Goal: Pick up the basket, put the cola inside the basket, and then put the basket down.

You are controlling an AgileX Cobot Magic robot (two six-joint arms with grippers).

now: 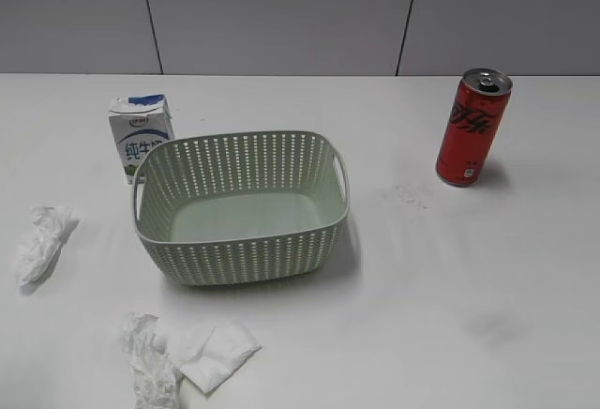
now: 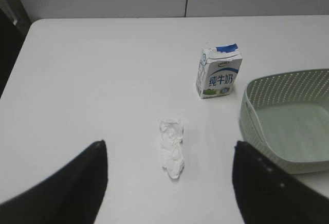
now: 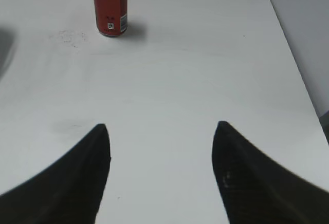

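One basket, one cola, one carton, three tissues.

1. The left hand shows only as two matte black fingers, broad at the base and tapering to blunt, rounded tips.
2. The right hand looks alike: two smooth, dark, wedge-shaped fingers with a few faint specks on one.

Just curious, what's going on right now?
Left hand and right hand open, empty. Basket empty on table; cola upright, apart. Nothing blocking.
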